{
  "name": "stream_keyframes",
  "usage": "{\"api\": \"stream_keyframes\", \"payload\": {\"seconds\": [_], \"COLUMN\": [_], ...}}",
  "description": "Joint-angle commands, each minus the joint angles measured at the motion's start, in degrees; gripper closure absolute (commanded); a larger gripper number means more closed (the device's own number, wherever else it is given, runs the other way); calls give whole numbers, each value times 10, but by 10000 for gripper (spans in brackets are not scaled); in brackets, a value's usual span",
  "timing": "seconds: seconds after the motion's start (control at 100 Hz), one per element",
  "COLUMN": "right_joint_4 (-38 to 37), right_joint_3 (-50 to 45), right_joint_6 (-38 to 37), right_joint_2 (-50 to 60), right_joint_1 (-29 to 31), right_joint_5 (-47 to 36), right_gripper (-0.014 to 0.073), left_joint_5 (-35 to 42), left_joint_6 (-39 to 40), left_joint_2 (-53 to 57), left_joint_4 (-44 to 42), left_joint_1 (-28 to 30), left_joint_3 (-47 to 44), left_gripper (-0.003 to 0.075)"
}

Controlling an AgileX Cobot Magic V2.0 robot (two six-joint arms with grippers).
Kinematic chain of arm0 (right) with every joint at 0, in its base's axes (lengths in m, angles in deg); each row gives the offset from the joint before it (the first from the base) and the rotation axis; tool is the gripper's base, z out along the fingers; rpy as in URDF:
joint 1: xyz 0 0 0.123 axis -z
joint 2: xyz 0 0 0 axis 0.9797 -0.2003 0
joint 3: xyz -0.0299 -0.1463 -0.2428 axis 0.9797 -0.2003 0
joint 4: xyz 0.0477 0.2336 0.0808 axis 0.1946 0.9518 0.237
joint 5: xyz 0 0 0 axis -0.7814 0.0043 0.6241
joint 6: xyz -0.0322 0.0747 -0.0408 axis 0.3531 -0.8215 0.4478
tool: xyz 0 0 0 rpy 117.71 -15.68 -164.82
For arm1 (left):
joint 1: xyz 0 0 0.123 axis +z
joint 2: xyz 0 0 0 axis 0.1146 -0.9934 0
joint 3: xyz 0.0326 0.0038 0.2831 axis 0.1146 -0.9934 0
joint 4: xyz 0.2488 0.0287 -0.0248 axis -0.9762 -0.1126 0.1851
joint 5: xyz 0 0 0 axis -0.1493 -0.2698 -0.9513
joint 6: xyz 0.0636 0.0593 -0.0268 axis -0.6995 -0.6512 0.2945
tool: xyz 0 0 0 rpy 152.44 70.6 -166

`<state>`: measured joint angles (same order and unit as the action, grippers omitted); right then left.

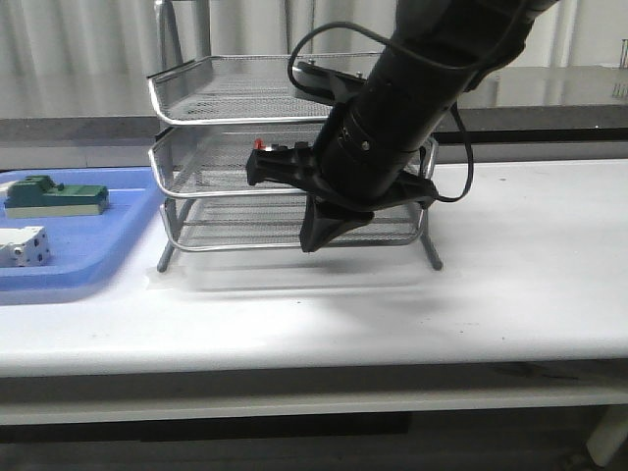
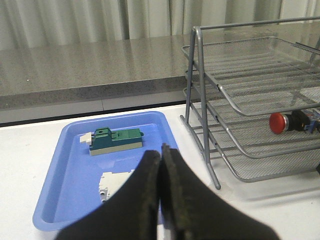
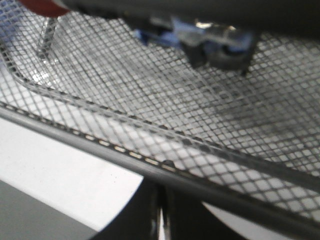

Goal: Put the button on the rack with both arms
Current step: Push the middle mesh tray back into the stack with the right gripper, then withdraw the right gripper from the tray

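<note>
The button (image 2: 280, 121) lies on its side on the middle tier of the silver wire-mesh rack (image 2: 240, 107), red head toward the blue tray, with no finger on it. In the front view only its red head (image 1: 260, 146) shows, beside the right arm. My right gripper (image 1: 316, 235) is shut and empty, pointing down-left in front of the rack (image 1: 226, 93), below the middle tier's front rim. The right wrist view looks down at the mesh (image 3: 150, 100) and the button's blue rear block (image 3: 210, 40); the gripper (image 3: 161, 220) is shut. My left gripper (image 2: 161, 150) is shut over the tray.
A flat blue tray (image 1: 88, 265) lies left of the rack and holds a green block (image 1: 59, 194) and a white box (image 1: 25, 245). In the left wrist view the tray (image 2: 75, 170), green block (image 2: 116, 140) and white box (image 2: 112, 182) lie under the fingers.
</note>
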<state>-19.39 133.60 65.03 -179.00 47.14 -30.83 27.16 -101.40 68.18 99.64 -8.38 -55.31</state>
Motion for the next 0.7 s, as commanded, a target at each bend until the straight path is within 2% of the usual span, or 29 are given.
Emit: {"api": "stream_keyframes", "payload": {"seconds": [0.0,0.16,0.34,0.69], "right_joint_4": [-4,-4,-13,-46], "right_joint_3": [19,18,-4,-134], "right_joint_6": [7,7,7,7], "right_joint_2": [34,38,66,209], "right_joint_1": [-3,-9,-9,22], "right_joint_5": [-1,31,31,0], "right_gripper": [663,663,663,663], "left_joint_5": [41,41,41,41], "left_joint_6": [6,6,6,6], "left_joint_2": [-3,-3,-3,-3], "left_joint_4": [7,7,7,7], "left_joint_1": [1,1,1,1], "left_joint_3": [16,16,16,16], "left_gripper": [741,741,741,741]}}
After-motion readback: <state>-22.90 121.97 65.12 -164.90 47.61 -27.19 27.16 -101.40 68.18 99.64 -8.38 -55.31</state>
